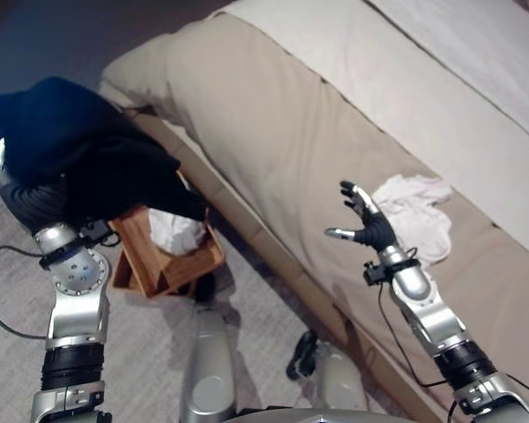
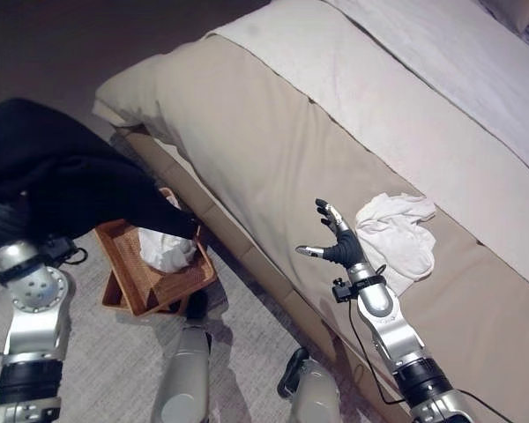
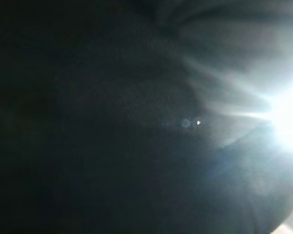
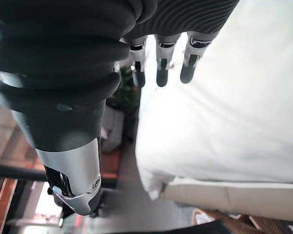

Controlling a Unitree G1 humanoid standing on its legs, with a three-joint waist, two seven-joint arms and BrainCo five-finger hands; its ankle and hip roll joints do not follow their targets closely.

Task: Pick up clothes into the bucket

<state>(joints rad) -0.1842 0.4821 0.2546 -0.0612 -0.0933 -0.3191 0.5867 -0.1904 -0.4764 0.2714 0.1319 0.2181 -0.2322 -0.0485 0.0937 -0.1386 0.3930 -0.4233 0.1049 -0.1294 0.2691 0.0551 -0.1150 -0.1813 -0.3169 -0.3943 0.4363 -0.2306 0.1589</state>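
Observation:
A large dark garment (image 1: 79,167) is draped over the end of my left arm (image 1: 75,282), and the left hand, partly in view, grips the cloth. The same dark cloth (image 3: 112,122) lies right before the left wrist camera. It hangs over a wooden basket (image 1: 137,264) on the floor, which holds a white cloth (image 1: 176,231). On the bed a crumpled white garment (image 1: 419,211) lies near the edge. My right hand (image 1: 370,225) is raised just left of it, open with fingers (image 4: 161,68) spread, not touching it.
The bed (image 1: 291,132) with beige and white covers runs diagonally across the right; its low side board stands right behind the basket. Grey carpet (image 1: 150,352) spreads around the basket at the lower left.

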